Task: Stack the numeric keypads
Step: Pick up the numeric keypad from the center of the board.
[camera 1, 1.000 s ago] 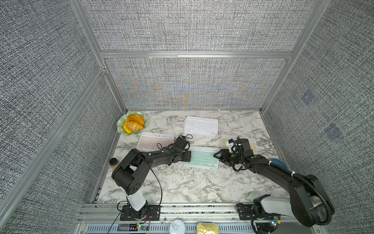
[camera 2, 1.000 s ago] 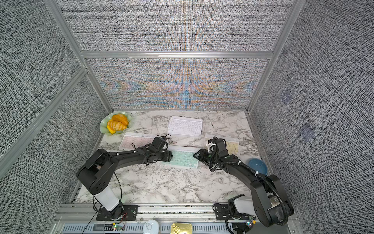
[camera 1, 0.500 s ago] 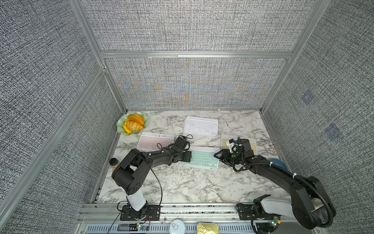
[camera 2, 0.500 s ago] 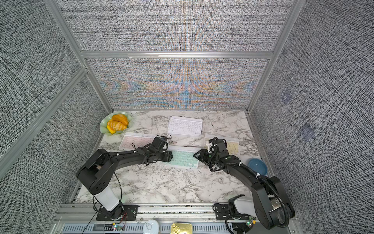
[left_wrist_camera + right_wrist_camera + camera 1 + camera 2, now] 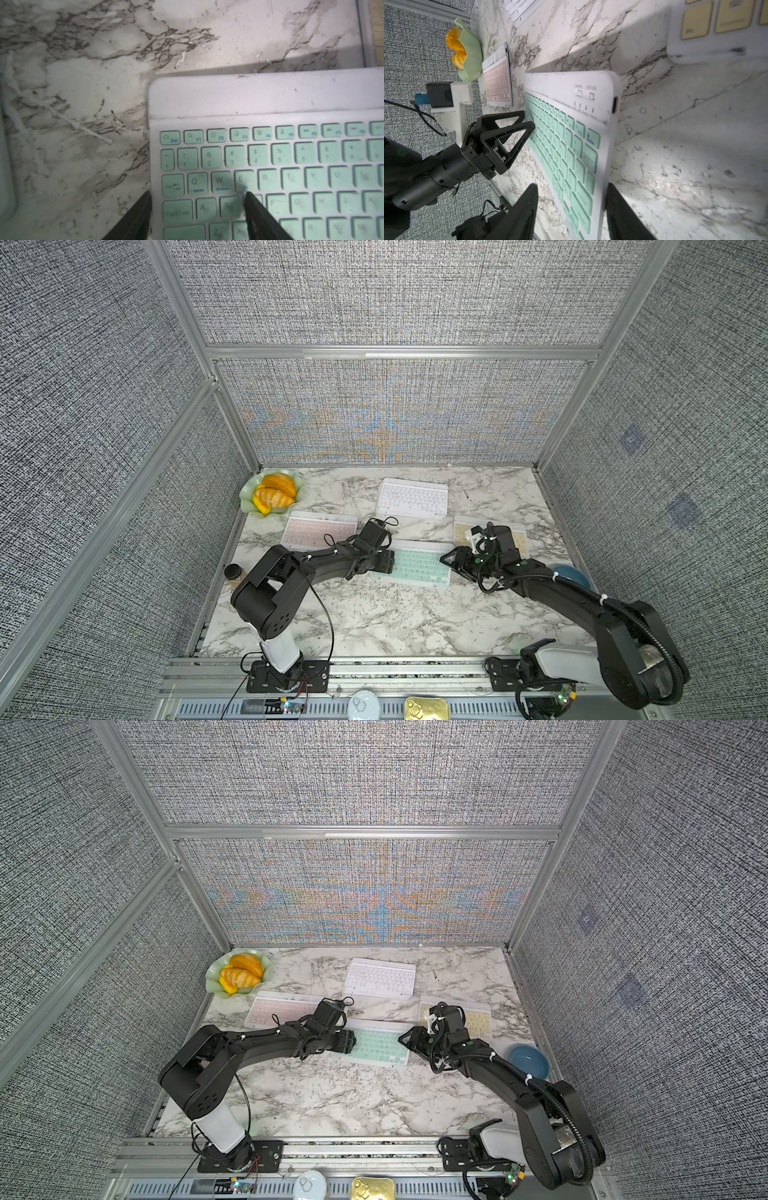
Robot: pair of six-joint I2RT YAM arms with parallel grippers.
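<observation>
Fingers of the black left gripper [image 5: 197,194] are set narrowly apart astride the left edge of the mint-green, white-framed keypad [image 5: 417,566], laid mid-frame on the marble tabletop [image 5: 374,614]; the black right gripper [image 5: 572,185] is set slightly narrower around its right end.

On my right tool's [image 5: 572,187] camera, its two fingers stand apart at the bottom of the frame, with the short end of the green keyboard [image 5: 571,135] between them. The left tool [image 5: 528,118], mid-left, meets that keyboard's far end. Beyond it lies a pink keyboard [image 5: 497,83]. A yellow keyboard [image 5: 716,41] lies on the table [image 5: 685,155], upper right.
</observation>
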